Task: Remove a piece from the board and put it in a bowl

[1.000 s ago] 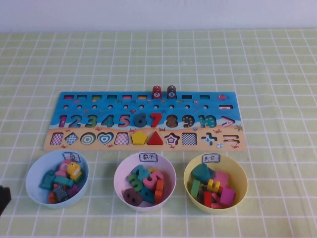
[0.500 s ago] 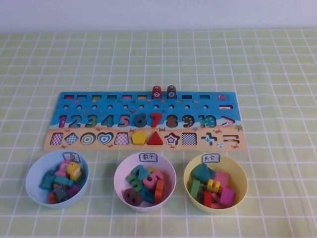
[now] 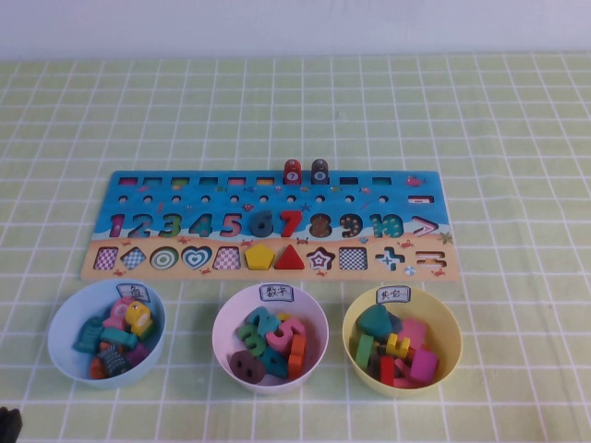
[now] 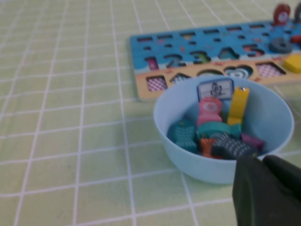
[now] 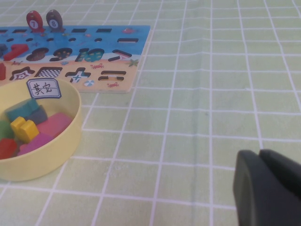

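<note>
Looking down, we see the yellow piece [image 3: 140, 318] lying in the light blue bowl [image 3: 65, 318], just before the board [image 3: 263, 224]. Our left gripper [image 4: 263, 190] sits beside that bowl, our right gripper [image 5: 265, 188] near the yellow bowl [image 5: 56, 146]; both have fingers pressed together, empty.

The high view looks steeply down on the whole worktop [image 3: 517, 120]. Each wrist view sits low and close, apparently facing the board [image 4: 207, 56]; all three share it.

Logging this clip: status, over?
Left gripper beside the bowl, holding nothing. Right gripper over bare cloth. Piece in bowl, off board. Nothing obstructing.
</note>
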Controlling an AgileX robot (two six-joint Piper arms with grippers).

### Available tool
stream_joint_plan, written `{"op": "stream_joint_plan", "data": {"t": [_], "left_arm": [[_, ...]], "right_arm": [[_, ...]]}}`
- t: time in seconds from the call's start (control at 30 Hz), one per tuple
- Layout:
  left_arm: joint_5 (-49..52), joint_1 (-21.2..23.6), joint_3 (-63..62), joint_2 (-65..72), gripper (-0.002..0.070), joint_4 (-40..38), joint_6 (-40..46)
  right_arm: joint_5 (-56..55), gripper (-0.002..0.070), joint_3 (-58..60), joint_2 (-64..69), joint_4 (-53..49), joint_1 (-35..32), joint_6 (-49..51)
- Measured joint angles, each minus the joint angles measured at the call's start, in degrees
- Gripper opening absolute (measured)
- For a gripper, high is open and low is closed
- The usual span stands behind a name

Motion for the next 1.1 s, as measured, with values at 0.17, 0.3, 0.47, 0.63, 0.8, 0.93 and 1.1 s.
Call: {"op": "stream_joint_plan", "data": {"t": [0.17, 0.3, 0.47, 0.63, 0.8, 0.93, 1.1], "left_arm": [[1.20, -0.82, 0.00, 0.00, -0.0004, -1.83, 0.73], [1.20, -0.82, 0.00, 0.00, -0.0004, -2.06, 0.87], [1.20, -0.82, 0.00, 0.00, -0.0004, -2.06, 0.87], [1.20, -0.82, 0.00, 0.00, -0.0004, -2.06, 0.87], [1.20, -0.82, 0.00, 0.00, -0.0004, -2.06, 0.87], [1.20, -0.82, 0.00, 0.00, -0.0004, -2.06, 0.87], [1.20, -0.82, 0.00, 0.00, -0.0004, -2.06, 0.87]], "right_arm": [[0.00, -0.0017, 0.00, 0.00, 0.00, 0.00, 0.00], [0.00, -0.0017, 0.00, 0.00, 0.00, 0.00, 0.00], [0.00, -0.0017, 0.00, 0.00, 0.00, 0.00, 0.00], [0.00, -0.0017, 0.00, 0.00, 0.00, 0.00, 0.00], [0.00, -0.0017, 0.00, 0.00, 0.00, 0.00, 0.00], [0.00, -0.0017, 0.00, 0.00, 0.00, 0.00, 0.00], [0.00, -0.0017, 0.00, 0.00, 0.00, 0.00, 0.00]]}}
